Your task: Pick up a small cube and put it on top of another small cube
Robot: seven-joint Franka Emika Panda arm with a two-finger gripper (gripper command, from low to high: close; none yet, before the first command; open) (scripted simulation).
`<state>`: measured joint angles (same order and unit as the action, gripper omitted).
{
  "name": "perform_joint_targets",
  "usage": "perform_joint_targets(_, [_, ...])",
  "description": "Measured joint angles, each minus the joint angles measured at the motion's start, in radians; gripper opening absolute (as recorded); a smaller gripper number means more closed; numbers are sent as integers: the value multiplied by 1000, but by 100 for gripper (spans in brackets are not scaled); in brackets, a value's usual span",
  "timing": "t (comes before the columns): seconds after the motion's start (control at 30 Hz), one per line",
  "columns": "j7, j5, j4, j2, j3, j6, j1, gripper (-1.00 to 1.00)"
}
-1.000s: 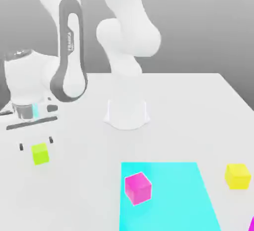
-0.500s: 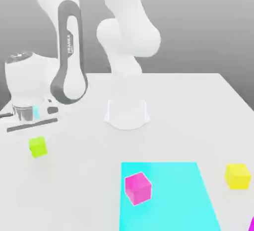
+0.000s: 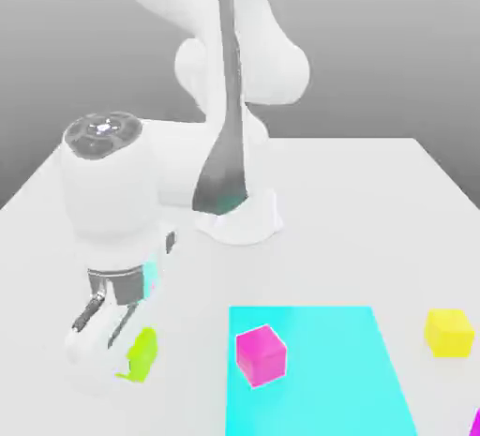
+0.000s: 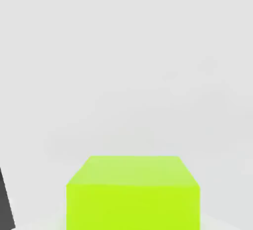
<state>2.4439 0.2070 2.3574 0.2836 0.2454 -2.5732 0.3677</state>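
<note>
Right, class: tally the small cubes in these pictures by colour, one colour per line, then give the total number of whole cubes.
Lime green cube: 1, in the tool
Pure yellow cube: 1, on the table
Magenta cube: 1, on the cyan mat
Total: 3 cubes

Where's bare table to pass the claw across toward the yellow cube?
Bare white table runs between the robot base and the cyan mat, reaching the yellow cube. The mat's far-left part is taken by the magenta cube. The claw, holding the lime cube, crowds the exterior view's left.
</note>
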Motion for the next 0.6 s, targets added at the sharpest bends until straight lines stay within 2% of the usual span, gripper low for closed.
perform_joint_targets(0.37, [-37, 95, -214, 114, 226, 119, -295, -100])
perform_joint_targets(0.43, [-17, 133, -256, 164, 244, 110, -365, -100])
perform_joint_targets(0.5, [18, 193, -297, 255, 216, 61, -446, -100])
perform_joint_targets(0.53, [24, 205, -304, 276, 205, 46, -465, 100])
perform_joint_targets(0.6, [24, 205, -304, 276, 205, 46, -465, 100])
